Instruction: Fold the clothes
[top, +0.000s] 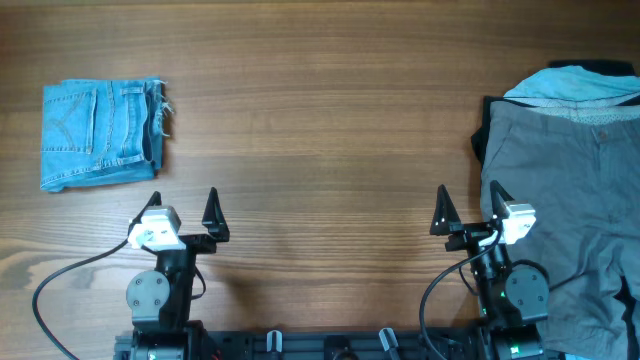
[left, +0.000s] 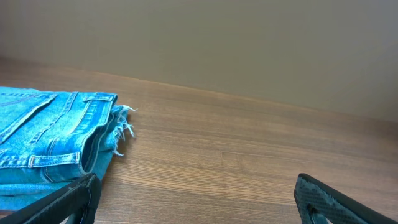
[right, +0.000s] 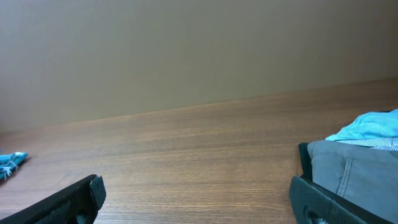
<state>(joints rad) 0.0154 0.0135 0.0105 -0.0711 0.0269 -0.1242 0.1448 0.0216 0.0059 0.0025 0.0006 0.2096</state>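
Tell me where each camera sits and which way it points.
Overhead: above the table, looking straight down at folded jeans, grey trousers, a pale blue garment; left gripper and right gripper show, both open.
Left wrist: low over the table, facing the far wall, jeans on its left; its own fingers show at the bottom.
Right wrist: low, facing the same wall, trousers on its right; its fingertips show at the bottom.
Shared: overhead and left wrist both show the jeans.

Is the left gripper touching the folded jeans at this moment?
Apart. In the overhead view a strip of bare wooden table shows between the near edge of the jeans and the left gripper, whose open fingers hold nothing.
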